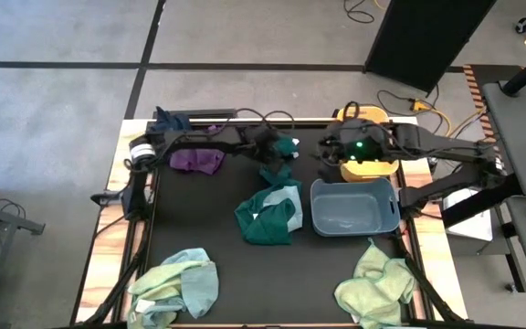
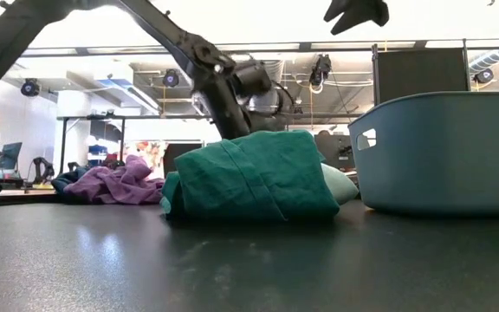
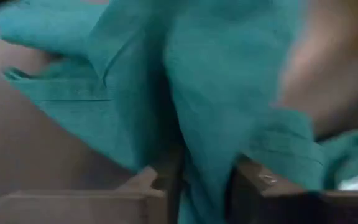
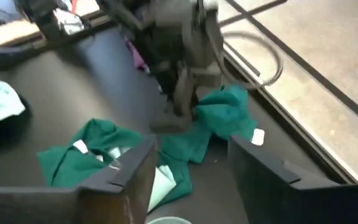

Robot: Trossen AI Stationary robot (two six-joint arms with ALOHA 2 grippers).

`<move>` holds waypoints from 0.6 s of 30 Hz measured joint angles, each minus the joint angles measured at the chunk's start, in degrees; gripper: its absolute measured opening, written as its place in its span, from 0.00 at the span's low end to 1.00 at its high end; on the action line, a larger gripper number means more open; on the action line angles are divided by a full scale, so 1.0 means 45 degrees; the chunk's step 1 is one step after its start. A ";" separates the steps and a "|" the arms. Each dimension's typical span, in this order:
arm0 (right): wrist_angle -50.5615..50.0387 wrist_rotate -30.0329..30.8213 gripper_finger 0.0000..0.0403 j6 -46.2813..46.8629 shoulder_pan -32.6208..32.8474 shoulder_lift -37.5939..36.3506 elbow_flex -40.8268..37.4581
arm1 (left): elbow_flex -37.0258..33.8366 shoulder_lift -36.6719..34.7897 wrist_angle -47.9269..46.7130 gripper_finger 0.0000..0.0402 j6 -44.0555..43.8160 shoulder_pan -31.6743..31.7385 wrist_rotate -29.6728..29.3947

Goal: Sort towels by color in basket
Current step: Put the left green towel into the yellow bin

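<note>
My left gripper [image 1: 279,151] is shut on a dark green towel [image 1: 278,169] near the table's far edge, left of the yellow bin [image 1: 373,167]. More dark green cloth lies heaped [image 1: 268,217] in the middle of the table, beside the blue-grey bin [image 1: 354,206]. My right gripper [image 1: 330,151] is open and empty, raised near the yellow bin and facing the left gripper. A purple towel [image 1: 197,161] and a navy towel [image 1: 167,119] lie at the far left. Light blue and pale yellow-green towels [image 1: 176,283] lie at the near left, and pale yellow-green ones [image 1: 373,288] at the near right. My left gripper pinches a bunched fold of the dark green towel [image 3: 204,149] between its two fingers [image 3: 163,183], several layers thick. The fingers come from above. The towel hangs below them, and its lower part [image 4: 188,146] reaches the table by the green heap.
The blue-grey bin stands right of centre and the yellow bin behind it at the far edge. The table's dark surface [image 1: 245,283] shows bare between the near towel piles. Cables run along the far edge [image 1: 245,119].
</note>
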 joint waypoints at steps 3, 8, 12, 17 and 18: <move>0.0305 -0.0007 0.53 -0.0106 -0.0116 0.0543 -0.0003 | -0.0251 -0.0950 -0.0567 0.36 0.0845 -0.0053 0.0005; 0.0423 0.0318 0.56 -0.0291 -0.0128 0.1354 -0.0019 | -0.1600 -0.3548 -0.0455 0.54 0.2195 -0.0305 -0.0015; 0.0824 0.0690 0.57 0.0932 -0.0143 0.2561 -0.0119 | -0.3747 -0.5946 0.0339 0.65 0.2541 -0.0385 0.0598; 0.1926 0.0752 0.57 0.2923 -0.0369 0.4580 -0.0151 | -0.6447 -0.9223 0.1900 0.71 0.2449 -0.0575 0.2699; 0.2098 0.0757 0.57 0.3528 -0.0509 0.4951 -0.0146 | -0.6895 -0.9821 0.2125 0.72 0.2451 -0.0660 0.3082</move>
